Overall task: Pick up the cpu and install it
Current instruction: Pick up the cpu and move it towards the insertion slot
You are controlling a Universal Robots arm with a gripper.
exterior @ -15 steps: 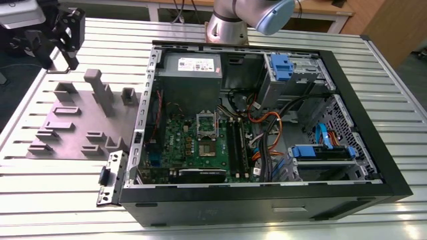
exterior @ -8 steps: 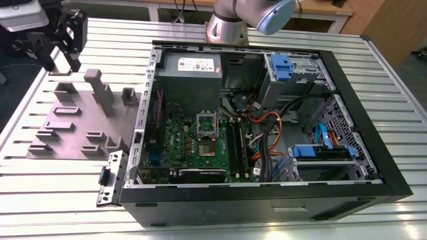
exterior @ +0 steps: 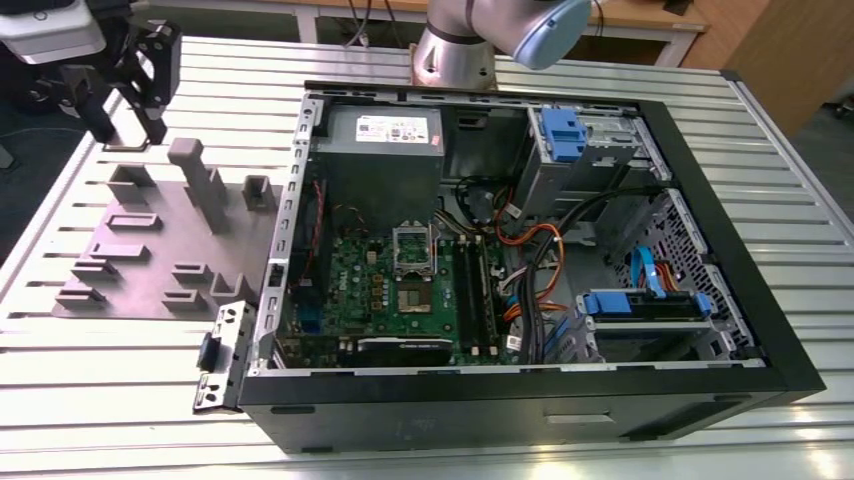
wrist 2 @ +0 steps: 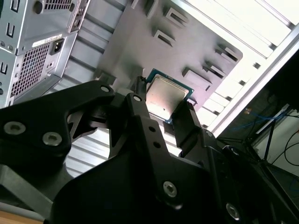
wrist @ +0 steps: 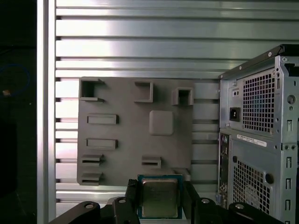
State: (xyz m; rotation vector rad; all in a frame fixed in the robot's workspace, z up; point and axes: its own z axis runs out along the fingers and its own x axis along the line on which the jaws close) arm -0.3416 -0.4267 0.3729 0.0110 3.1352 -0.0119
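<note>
My gripper (wrist: 160, 193) is clamped on the cpu (wrist: 160, 201) above the grey fixture plate (wrist: 121, 140). The motherboard (exterior: 358, 272) lies toward the exterior view's right.

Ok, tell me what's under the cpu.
The cpu, clamped in the gripper, hangs above an edge of the grey fixture plate on the slatted table. The spot directly beneath is hidden by the chip itself.

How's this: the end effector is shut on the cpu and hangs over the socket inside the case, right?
No. The end effector is shut on the cpu, but it hangs over the grey holder plate beside the computer case, as the first wrist view shows.
</note>
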